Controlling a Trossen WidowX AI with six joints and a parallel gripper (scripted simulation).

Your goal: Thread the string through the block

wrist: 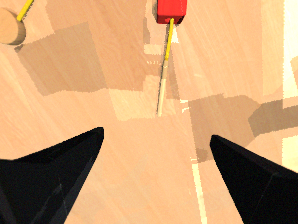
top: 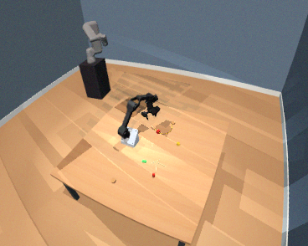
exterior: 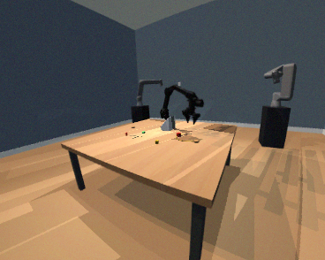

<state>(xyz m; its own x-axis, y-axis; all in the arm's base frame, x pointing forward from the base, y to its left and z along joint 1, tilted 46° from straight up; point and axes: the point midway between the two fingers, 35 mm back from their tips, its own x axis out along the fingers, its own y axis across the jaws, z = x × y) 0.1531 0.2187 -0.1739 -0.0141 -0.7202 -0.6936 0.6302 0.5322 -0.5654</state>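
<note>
The red block (top: 158, 131) (exterior: 178, 134) (wrist: 171, 10) sits on the table. In the wrist view the thin pale stick (wrist: 162, 92) lies on the table, clear of the block. A short length of yellow string (wrist: 169, 41) runs from the block's near face to the stick. More string shows at the round wooden button (top: 172, 123) (exterior: 196, 141) (wrist: 11, 27). The block's far side is cut off in the wrist view. My gripper (top: 151, 116) (exterior: 191, 122) (wrist: 157, 135) is wide open and empty, above the table, just beyond the stick's free end.
A yellow piece (top: 178, 144) (exterior: 156, 141), a green piece (top: 144, 161) (exterior: 143, 132) and a small red piece (top: 153, 175) (exterior: 126, 133) lie on the table. Loose sticks (top: 156, 161) lie near the green and small red pieces. A round disc (top: 113, 181) lies farther off.
</note>
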